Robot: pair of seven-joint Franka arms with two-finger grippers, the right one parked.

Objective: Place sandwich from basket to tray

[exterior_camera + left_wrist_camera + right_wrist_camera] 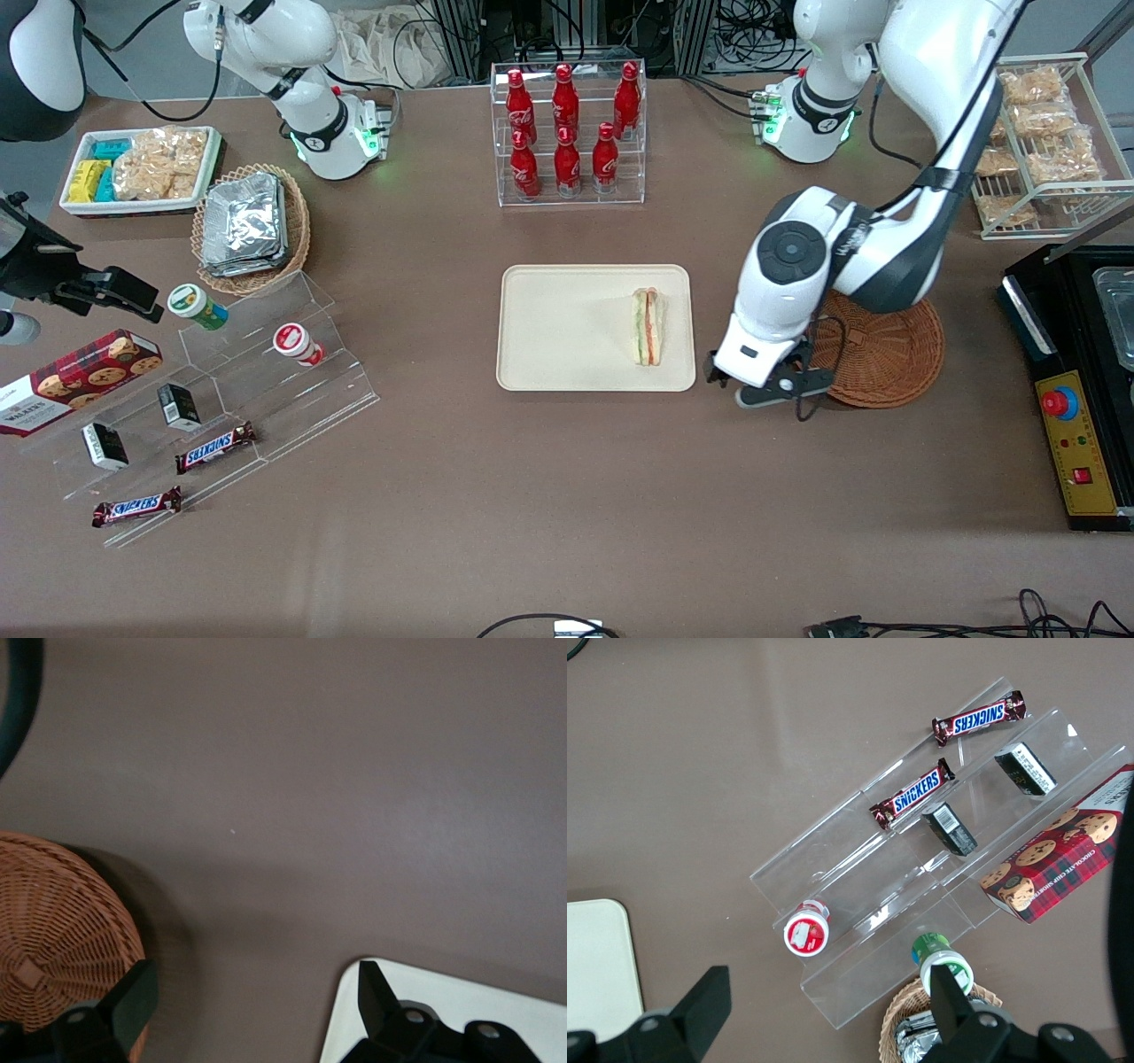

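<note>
The sandwich (648,326), a pale wedge with green and orange-red layers, lies on the cream-beige tray (558,328) near the tray's edge toward the working arm. The brown wicker basket (886,353) sits on the table beside the tray and holds nothing that I can see. My left gripper (769,383) hangs above the bare table between the tray and the basket, open and empty. In the left wrist view its fingers (376,992) stand wide apart, with the basket's rim (62,930) by one and the tray's corner (443,997) by the other.
A clear rack of red cola bottles (567,133) stands farther from the camera than the tray. A clear stepped shelf with snacks (204,399), a foil-packet basket (248,226) and a white snack tray (137,168) lie toward the parked arm's end. A wire rack (1045,142) and a black appliance (1081,372) lie toward the working arm's end.
</note>
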